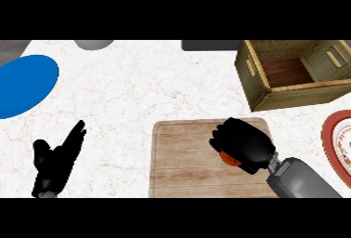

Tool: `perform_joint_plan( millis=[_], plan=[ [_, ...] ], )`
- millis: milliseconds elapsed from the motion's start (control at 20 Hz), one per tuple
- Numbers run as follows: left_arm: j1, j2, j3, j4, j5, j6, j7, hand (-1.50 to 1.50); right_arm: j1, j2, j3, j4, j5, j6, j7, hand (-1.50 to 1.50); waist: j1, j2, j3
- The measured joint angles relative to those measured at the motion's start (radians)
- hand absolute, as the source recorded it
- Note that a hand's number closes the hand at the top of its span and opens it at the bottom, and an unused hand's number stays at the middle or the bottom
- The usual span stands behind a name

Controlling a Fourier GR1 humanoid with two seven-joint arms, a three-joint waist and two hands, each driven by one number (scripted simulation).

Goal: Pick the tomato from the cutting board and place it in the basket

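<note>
R hand (pixel 243 144): we see fingers curled round tomato (pixel 228 160), over cutting board (pixel 185 158).
L hand (pixel 58 160): fingers straight, pressed together, at 8 o'clock.
Basket (pixel 295 95): 1 o'clock.

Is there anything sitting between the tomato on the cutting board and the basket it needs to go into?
Nothing visible. The right hand is curled over the tomato on the cutting board. The basket stands up and to the right, with only bare counter between. The red-rimmed plate lies off to the side.
</note>
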Motion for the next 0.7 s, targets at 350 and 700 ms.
perform_joint_plan(
  millis=[350, 700],
  plan=[
    [0.02, 0.002, 0.008, -0.018, -0.015, 0.011, 0.018, 0.0, 0.033, 0.092, -0.063, -0.007, 0.01, 0.085, 0.202, 1.5, -0.018, -0.003, -0.003],
    [0.05, 0.01, 0.022, -0.031, -0.007, 0.001, 0.012, 0.0, 0.107, 0.32, -0.127, -0.182, -0.028, 0.213, 0.602, 1.5, -0.042, -0.008, -0.003]
  ],
)
